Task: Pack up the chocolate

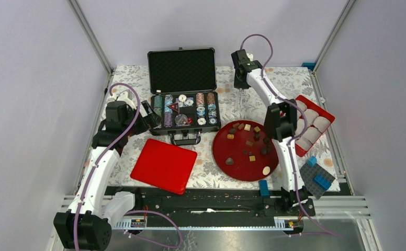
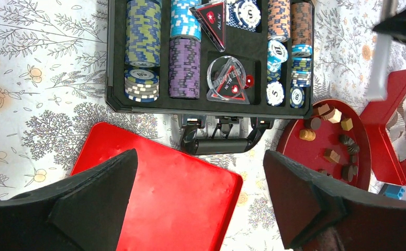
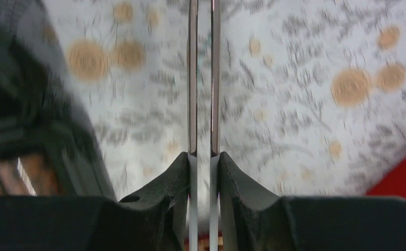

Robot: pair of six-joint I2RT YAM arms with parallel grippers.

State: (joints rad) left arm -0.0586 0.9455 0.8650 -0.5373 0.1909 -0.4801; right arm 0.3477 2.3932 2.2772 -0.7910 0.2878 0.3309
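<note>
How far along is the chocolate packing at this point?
Done: nothing packed; the cups in the red tray look empty. In hand: the right gripper is shut on metal tongs over the tablecloth. Left: all visible chocolate lies on the round plate; the left gripper is open.

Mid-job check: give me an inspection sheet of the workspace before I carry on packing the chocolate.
Surface: floral tablecloth, lying flat.
Job's things: chocolate loose on the round plate; red tray of white paper cups beside it.
Clutter: open poker chip case, red square lid, blue bricks.
Grippers: left gripper open, holding nothing; right gripper shut on tweezers over bare cloth.
Cables: purple cable looped on each arm.
Surroundings: plain walls, metal frame.
</note>
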